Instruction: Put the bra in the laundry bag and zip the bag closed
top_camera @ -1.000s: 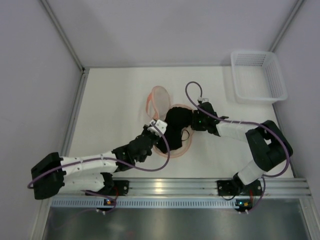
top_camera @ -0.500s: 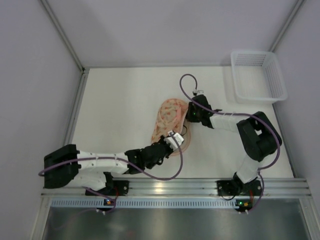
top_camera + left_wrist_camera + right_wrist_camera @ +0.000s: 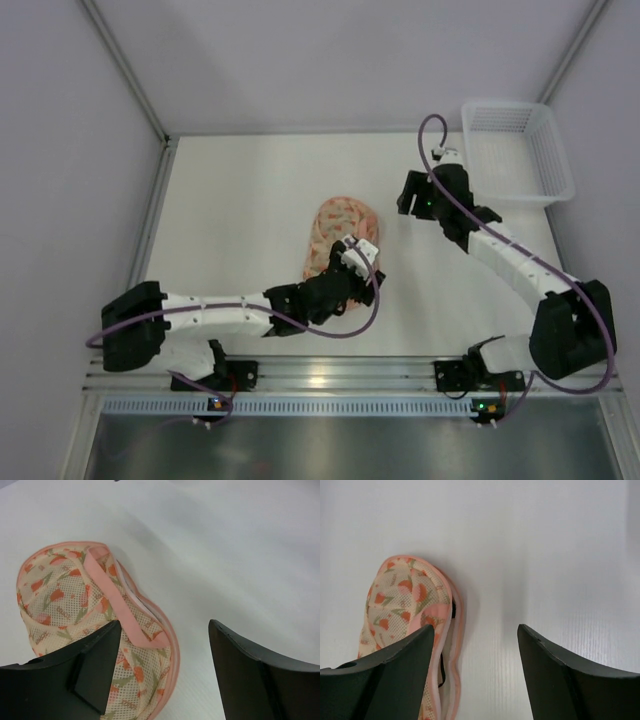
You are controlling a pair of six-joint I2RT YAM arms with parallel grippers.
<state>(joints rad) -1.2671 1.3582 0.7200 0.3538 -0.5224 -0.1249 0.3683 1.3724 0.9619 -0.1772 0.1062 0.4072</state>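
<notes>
The laundry bag (image 3: 340, 232) lies folded over itself mid-table, its orange-pink flowered mesh facing up. The bra is almost wholly hidden inside; only a thin black strip (image 3: 453, 611) shows in the gap between the bag's pink rims. My left gripper (image 3: 362, 254) is open at the bag's near right edge. In the left wrist view the bag (image 3: 70, 590) and its pink strap loop (image 3: 116, 605) reach in beside the left finger (image 3: 95, 665). My right gripper (image 3: 411, 196) hangs open to the right of the bag (image 3: 402, 600), holding nothing.
A white plastic mesh basket (image 3: 516, 150) stands at the back right corner. Grey walls close in the table on the left, back and right. A metal rail with the arm bases runs along the near edge.
The bag's upper half has been folded down over the black bra. Both grippers have opened and let go. The right arm has drawn back to the right, away from the bag.
</notes>
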